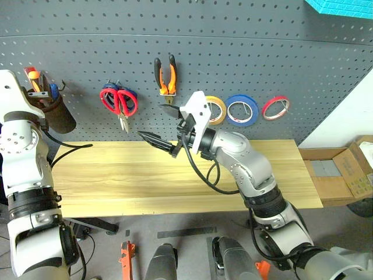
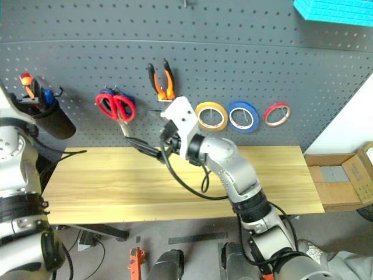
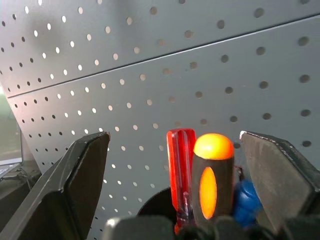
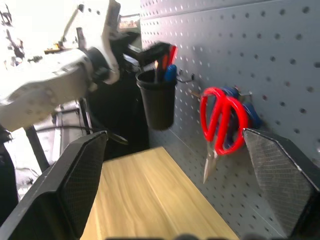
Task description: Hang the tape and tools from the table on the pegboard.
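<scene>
The yellow tape (image 1: 214, 109) hangs on the pegboard (image 1: 245, 52), with a blue tape roll (image 1: 242, 110) just beside it and a red tape roll (image 1: 275, 108) further along. The orange-handled pliers (image 1: 165, 74) hang higher up on a hook, handles upward. The red-handled scissors (image 1: 119, 104) hang with blades pointing down, overlapping blue-handled scissors (image 2: 127, 104) behind them. The black-and-orange screwdriver (image 3: 212, 177) stands handle-up in a black cup (image 1: 56, 114) fixed to the board, beside a red-handled screwdriver (image 3: 180, 170) and a blue handle (image 3: 246, 200).

The left gripper (image 3: 175, 175) sits right at the cup, its two fingers (image 3: 82, 175) spread wide on either side of the screwdriver handles and touching none of them. The right gripper (image 1: 160, 123) hovers above the table (image 1: 116, 181) in front of the board, between the scissors and the yellow tape, pointing toward the scissors with its fingers wide apart and nothing between them. The wooden tabletop lies bare beneath it.
</scene>
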